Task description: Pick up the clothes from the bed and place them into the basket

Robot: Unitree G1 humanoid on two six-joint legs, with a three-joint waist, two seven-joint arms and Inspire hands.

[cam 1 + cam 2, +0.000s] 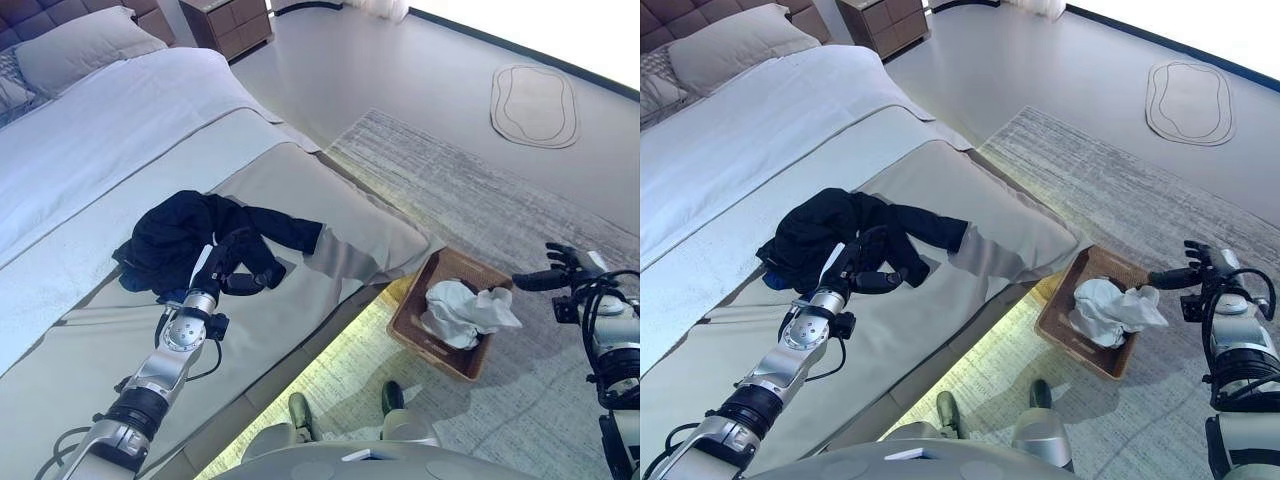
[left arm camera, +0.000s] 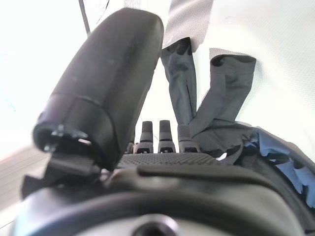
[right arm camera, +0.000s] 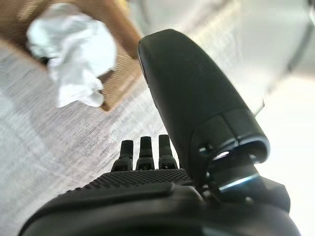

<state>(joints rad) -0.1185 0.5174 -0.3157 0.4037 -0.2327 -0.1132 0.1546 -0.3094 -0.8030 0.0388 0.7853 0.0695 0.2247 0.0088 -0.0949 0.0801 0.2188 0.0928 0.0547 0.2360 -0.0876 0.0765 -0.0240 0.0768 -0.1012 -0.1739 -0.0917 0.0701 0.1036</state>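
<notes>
The task looks partly done. A crumpled white cloth garment (image 1: 465, 310) already lies in the brown rectangular wicker basket (image 1: 412, 318), which stands on the pale rug at lower right of the head views, beside the foot of the bed. Still left is the black, rumpled jacket-like garment (image 1: 190, 235), spread on the grey-beige bed cover (image 1: 90, 350) at centre left of the frame, one sleeve trailing toward the bed's edge.

The left hand (image 1: 228, 268) hovers over the near edge of this dark garment. In the left wrist view the fingers (image 2: 165, 132) reach out straight beside the cloth, with the thumb standing free, so the hand appears open and has nothing gripped yet.

The right hand (image 1: 552, 272) hangs at the right edge of the frame, above the rug and just beside the basket, fingers extended and empty.

By my reading, closing on the dark garment, lifting it and carrying it to the basket all remain.
</notes>
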